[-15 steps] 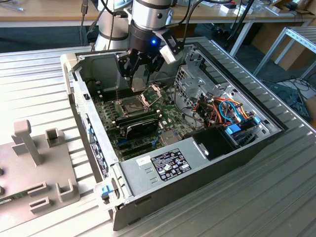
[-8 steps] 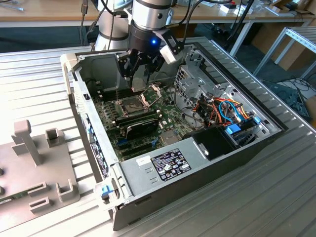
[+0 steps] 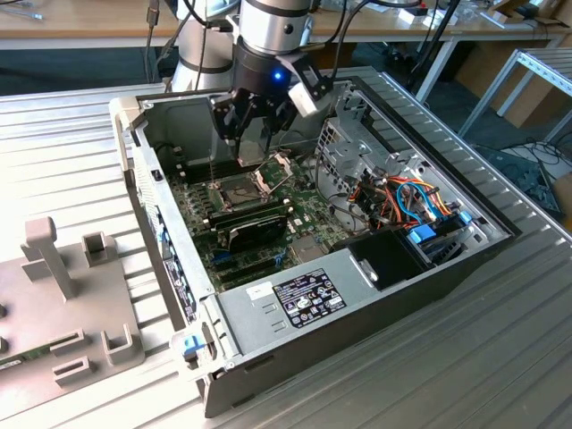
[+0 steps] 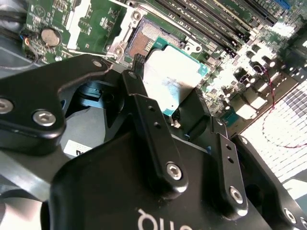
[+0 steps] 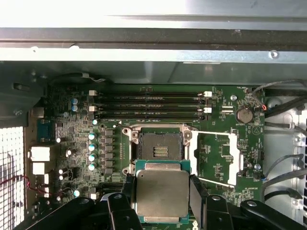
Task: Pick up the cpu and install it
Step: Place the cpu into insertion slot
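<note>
Gripper (image 5: 162,200) is clamping the cpu (image 5: 161,188) by its edges, the bare socket (image 5: 159,146) (frame (image 5: 217,158) flipped open) lying just ahead.

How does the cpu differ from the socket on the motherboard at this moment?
The cpu has a dull silver metal top; the socket is a dark recess with a patch of contacts at its middle. The cpu is clamped in the gripper, off the board; the socket sits fixed on the motherboard, empty, its metal frame swung open beside it. Both are square, with a similar footprint.
</note>
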{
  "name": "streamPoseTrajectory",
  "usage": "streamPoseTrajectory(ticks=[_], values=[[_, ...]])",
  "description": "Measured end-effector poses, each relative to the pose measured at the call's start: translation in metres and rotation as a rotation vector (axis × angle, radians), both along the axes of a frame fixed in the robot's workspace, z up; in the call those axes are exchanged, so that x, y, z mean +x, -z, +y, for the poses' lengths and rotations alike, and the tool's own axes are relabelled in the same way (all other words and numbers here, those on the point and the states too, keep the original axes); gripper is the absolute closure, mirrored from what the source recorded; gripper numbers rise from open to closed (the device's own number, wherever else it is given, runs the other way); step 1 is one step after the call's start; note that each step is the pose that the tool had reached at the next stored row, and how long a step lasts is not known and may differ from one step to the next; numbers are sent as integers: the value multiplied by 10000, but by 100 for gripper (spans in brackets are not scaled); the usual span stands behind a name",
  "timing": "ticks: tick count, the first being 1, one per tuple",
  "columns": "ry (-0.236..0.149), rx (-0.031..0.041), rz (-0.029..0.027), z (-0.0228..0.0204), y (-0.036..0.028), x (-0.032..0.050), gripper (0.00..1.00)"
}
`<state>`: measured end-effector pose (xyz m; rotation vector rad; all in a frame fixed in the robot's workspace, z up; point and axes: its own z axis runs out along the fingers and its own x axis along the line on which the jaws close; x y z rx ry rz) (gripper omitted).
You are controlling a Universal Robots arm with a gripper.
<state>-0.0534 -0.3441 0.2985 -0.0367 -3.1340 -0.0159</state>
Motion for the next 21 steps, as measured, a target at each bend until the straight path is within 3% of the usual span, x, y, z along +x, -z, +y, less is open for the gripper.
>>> streamPoseTrajectory(ticks=[12, 15, 21], values=[[2854, 0, -1, 0, 6, 0, 45], [3861, 0, 0, 0, 7, 0, 45], [4986, 0, 0, 0, 9, 0, 45]])
